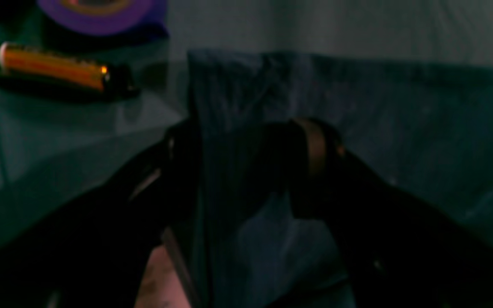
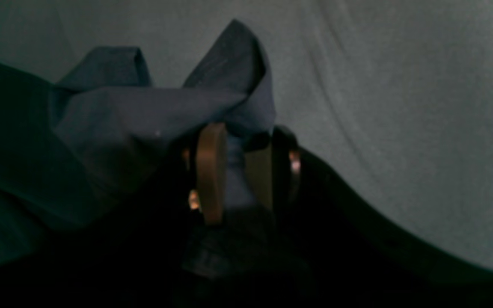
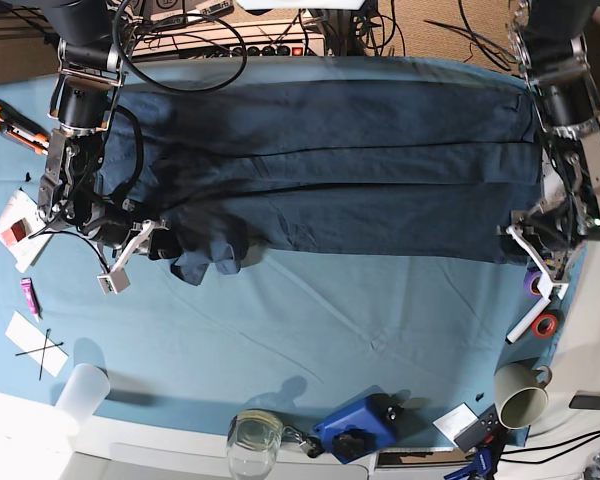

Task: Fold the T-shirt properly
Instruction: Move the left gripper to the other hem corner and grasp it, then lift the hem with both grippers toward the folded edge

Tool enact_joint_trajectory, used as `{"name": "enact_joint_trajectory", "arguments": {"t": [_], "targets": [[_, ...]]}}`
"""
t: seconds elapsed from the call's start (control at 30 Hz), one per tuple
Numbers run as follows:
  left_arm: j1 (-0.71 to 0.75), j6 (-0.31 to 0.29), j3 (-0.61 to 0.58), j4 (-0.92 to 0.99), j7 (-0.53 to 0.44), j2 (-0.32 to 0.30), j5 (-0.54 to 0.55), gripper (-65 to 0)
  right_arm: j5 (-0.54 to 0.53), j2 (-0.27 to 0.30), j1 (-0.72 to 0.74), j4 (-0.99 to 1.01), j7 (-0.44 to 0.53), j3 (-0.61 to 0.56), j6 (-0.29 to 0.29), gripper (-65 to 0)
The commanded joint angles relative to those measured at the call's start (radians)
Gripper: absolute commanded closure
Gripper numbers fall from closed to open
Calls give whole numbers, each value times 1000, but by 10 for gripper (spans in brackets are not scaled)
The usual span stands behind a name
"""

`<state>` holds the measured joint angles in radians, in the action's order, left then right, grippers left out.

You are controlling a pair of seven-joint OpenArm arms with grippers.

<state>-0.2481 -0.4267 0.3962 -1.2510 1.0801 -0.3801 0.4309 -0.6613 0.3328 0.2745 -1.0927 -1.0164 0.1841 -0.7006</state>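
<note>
The dark navy T-shirt (image 3: 330,170) lies spread across the far half of the teal tablecloth (image 3: 330,320). Its near edge is bunched at the left (image 3: 205,255). My right gripper (image 3: 165,245), on the left of the base view, is closing on that bunched cloth. In the right wrist view its pads (image 2: 210,171) are still apart around a raised fold of the shirt (image 2: 144,115). My left gripper (image 3: 515,240) is at the shirt's near right corner. In the left wrist view it (image 1: 246,171) is closing around a strip of the shirt (image 1: 238,107).
An orange marker (image 1: 54,68) and a purple tape roll (image 1: 101,13) lie close to the left gripper. Along the near edge stand a red tape roll (image 3: 546,325), a mug (image 3: 520,395), a blue device (image 3: 355,425), a glass (image 3: 255,440) and a white cup (image 3: 80,392). An orange cutter (image 3: 15,122) lies far left.
</note>
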Motion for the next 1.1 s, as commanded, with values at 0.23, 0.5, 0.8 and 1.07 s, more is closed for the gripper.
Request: {"name": "enact_joint_trajectory", "arguments": {"t": [0.23,0.5,0.8,1.07], "targets": [[-2,-3,0,19,19,-3,45,0,25,14,29,-7,-30,1,2,0],[-1,27,0,-76,97,-14,139,0,-62,14,74,-82,-75,1,2,0],[8,42,41,-246,216,-68,274,0,-134,14,74,-318,-208,35,2,0],[120,-2,141,-257,247,-108,402,0,-237,16,24,-367,-271,173,2,0]]}}
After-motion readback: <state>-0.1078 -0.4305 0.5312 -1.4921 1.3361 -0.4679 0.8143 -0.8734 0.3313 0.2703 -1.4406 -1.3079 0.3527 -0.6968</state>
